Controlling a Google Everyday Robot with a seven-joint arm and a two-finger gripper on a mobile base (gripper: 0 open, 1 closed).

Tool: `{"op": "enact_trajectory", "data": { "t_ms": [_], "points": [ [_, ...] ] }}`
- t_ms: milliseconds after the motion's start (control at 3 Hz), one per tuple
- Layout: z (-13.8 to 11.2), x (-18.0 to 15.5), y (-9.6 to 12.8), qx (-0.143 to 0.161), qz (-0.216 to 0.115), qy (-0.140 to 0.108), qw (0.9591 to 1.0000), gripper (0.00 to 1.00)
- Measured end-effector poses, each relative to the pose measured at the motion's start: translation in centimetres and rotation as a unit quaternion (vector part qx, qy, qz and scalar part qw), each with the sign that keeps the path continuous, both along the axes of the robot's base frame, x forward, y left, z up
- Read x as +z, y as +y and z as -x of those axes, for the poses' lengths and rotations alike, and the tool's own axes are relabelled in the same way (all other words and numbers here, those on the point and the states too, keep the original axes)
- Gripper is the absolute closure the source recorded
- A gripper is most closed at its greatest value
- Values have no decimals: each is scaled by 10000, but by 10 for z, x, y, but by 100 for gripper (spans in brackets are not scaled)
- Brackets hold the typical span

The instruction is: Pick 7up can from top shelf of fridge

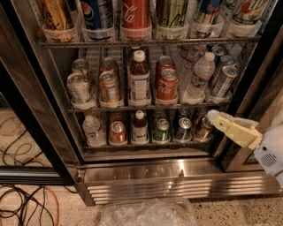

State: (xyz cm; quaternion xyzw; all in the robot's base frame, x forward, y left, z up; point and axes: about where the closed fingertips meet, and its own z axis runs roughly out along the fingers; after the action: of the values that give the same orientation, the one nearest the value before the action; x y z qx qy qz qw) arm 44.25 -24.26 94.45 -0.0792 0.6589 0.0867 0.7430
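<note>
The fridge [177, 176] stands open with wire shelves of drinks. The top shelf [146, 43] runs along the top of the view with clear cup holders holding upright cans. The 7up can [246, 10], pale with green script, stands in the far right holder, cut off by the top edge. To its left stand a dark can [208, 12], a green-yellow can [172, 12], a red Coca-Cola can [135, 12] and a blue Pepsi can [98, 12]. My gripper [216, 120], pale yellow, reaches in from the right, low by the bottom rack, well below the 7up can.
The middle rack [146, 106] and lower rack [146, 142] hold tilted cans and bottles. The dark door frame [31, 110] stands at the left and a frame post [252, 88] at the right. Cables [26, 198] lie on the floor; a clear plastic bag [146, 212] lies in front.
</note>
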Motion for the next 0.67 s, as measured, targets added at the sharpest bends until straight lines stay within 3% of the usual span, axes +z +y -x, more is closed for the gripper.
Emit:
{"op": "enact_trajectory", "data": {
  "t_ms": [667],
  "points": [
    [-12,33,-4,-401,587,-610,9956,0]
  ]
}}
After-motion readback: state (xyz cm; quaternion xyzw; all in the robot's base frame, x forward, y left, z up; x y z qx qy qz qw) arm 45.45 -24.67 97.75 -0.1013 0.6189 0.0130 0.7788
